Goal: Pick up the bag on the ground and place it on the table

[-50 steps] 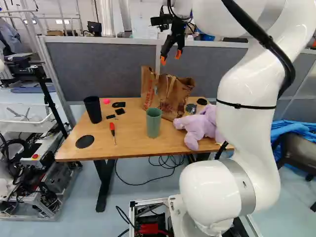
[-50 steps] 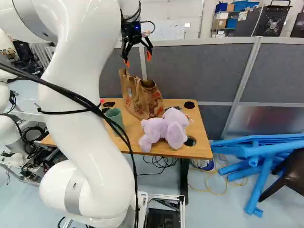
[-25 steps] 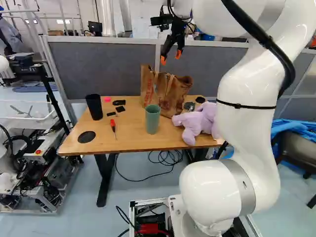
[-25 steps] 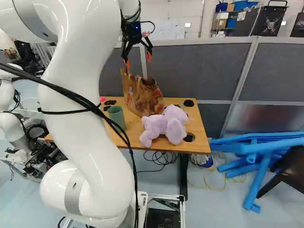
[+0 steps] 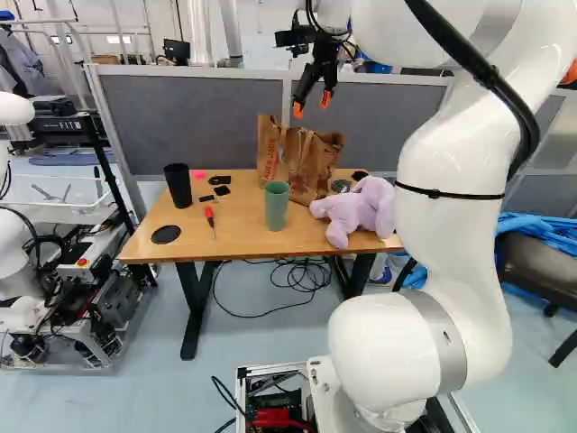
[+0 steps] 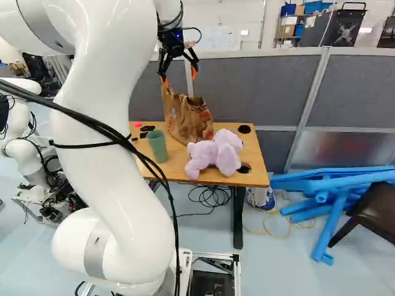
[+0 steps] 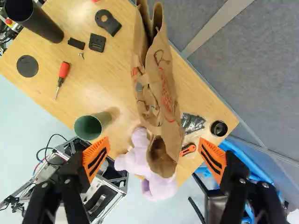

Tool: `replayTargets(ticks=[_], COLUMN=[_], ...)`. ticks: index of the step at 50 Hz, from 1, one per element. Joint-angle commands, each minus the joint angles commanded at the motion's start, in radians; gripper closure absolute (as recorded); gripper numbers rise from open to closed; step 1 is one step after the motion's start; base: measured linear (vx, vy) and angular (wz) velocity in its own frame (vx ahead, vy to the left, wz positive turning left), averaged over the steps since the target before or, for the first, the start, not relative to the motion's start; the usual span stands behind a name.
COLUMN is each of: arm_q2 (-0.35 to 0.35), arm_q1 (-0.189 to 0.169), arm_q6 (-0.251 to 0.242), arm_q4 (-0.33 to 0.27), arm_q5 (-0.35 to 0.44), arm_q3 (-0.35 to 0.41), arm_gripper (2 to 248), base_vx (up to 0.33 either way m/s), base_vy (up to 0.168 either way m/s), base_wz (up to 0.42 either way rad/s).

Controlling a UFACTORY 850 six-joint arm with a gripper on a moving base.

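Note:
My gripper (image 5: 312, 105) hangs high, in front of the grey partition and above the table (image 5: 236, 236). In the left base view a crumpled brown paper bag (image 5: 308, 164) with red print stands at the table's back, lower than the fingertips. The wrist view looks down on the bag (image 7: 163, 93), whose near end shows between the fingers of the gripper (image 7: 154, 159); these stand wide open, holding nothing. Against the bag's front side lies a purple plush toy (image 6: 213, 154). A green cup (image 5: 277, 206) stands nearby.
On the table are a black cup (image 5: 178, 186), a red screwdriver (image 5: 210, 220) and a black disc (image 5: 166, 234). Another robot (image 6: 24, 132) stands at the left. Blue padded tubes (image 6: 336, 197) and a dark chair (image 6: 373, 213) are at the right, cables (image 6: 210, 196) below the table.
The base has moved: the table now appears farther off, and its surroundings have shifted in both base views. My arm holds its pose, the gripper still open.

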Motion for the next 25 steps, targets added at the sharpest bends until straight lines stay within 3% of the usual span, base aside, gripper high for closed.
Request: replayTargets(ticks=[25], arm_q2=[0.000], arm_q1=[0.000], arm_q6=[0.000], arm_q4=[0.000], arm_q5=[0.000], arm_q3=[0.000], arm_gripper=[3], base_vx=[-0.122], base_vy=[-0.003], base_wz=[0.008])
